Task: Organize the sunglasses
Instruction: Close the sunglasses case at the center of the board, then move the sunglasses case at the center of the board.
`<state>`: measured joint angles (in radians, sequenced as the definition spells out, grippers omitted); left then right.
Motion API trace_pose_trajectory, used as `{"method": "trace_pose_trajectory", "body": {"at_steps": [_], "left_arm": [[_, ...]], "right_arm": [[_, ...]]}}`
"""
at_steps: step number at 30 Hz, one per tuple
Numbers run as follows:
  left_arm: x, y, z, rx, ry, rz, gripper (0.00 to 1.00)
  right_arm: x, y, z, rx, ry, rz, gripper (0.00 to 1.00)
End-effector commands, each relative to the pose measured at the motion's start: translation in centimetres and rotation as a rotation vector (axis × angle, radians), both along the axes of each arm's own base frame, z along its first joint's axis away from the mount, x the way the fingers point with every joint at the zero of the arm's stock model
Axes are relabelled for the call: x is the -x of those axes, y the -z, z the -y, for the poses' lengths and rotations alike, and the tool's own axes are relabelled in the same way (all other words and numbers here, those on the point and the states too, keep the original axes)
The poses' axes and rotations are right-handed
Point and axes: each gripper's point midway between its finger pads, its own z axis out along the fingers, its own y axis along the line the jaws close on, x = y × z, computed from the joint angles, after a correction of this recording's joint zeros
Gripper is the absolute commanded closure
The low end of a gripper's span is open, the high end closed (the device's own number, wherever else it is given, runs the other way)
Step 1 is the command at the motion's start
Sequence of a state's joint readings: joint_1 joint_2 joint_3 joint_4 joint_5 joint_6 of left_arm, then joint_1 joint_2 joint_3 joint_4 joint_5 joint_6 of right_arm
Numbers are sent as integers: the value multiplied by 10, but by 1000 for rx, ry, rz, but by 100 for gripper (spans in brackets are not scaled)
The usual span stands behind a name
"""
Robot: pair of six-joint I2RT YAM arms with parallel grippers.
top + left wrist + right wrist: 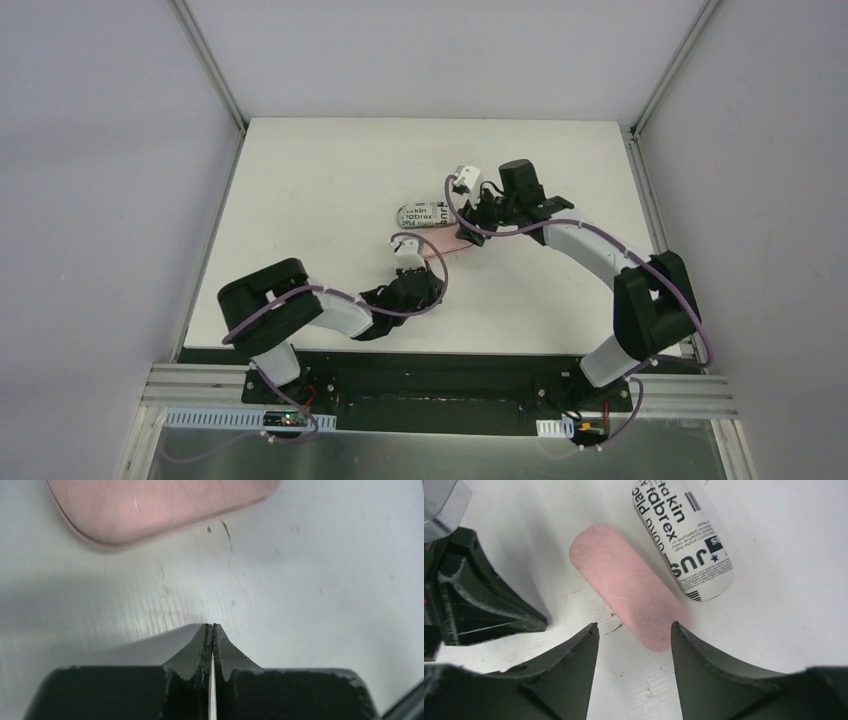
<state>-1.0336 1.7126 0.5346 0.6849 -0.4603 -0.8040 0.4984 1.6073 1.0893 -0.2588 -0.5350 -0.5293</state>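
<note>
No sunglasses show in any view; neither the pale lilac pair nor the brown pair is visible. A closed pink case lies mid-table, also in the left wrist view and the right wrist view. A closed black-and-white lettered case lies beside it, just beyond. My left gripper is shut and empty, on the table just short of the pink case. My right gripper is open, well above the pink case's right end, its jaws apart with nothing between them.
The left gripper's black body shows close at the left of the right wrist view. The white table has raised rails along its left and right edges. Grey walls surround it.
</note>
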Motion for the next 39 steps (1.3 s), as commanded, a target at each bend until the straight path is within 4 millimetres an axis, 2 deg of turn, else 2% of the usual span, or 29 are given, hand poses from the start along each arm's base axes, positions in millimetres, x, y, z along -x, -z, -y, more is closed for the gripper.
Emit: {"method": "trace_pose_trajectory", "body": {"at_steps": [1,4,7,11,14,17,23,28,31,34,38,39], "left_arm": [[29,-17,-9,30,52,-33,100],[33,-30,-30,1,22,-18,93],[30,-52,-53,-31,-38,28,74],[23,-91,-88,-56,-141,112,51],[19,-104,-105,-98,-153,115,42],[21,-107,-110,-130,-120,90,39],[31,-96,-100,-139,-38,27,40],[31,-100,-85,-169,49,34,40],[26,-111,-80,-202,68,61,40],[21,-124,-78,-217,75,89,40],[18,-135,-75,-218,83,109,40],[18,-137,-75,-217,85,112,40]], "right_arm": [[-1,-41,-1,-60,-44,111,40],[-7,-34,9,-12,-44,155,30],[-10,-21,16,57,-87,196,22],[-15,-1,24,179,-210,244,16],[-26,7,25,239,-278,259,13],[-33,19,22,271,-330,229,9],[-52,44,15,307,-375,208,6],[-47,71,10,332,-458,119,6],[-37,82,8,345,-480,63,15],[-24,85,9,344,-475,30,28],[-9,78,14,396,-367,-3,56],[0,75,14,392,-355,-27,57]]}}
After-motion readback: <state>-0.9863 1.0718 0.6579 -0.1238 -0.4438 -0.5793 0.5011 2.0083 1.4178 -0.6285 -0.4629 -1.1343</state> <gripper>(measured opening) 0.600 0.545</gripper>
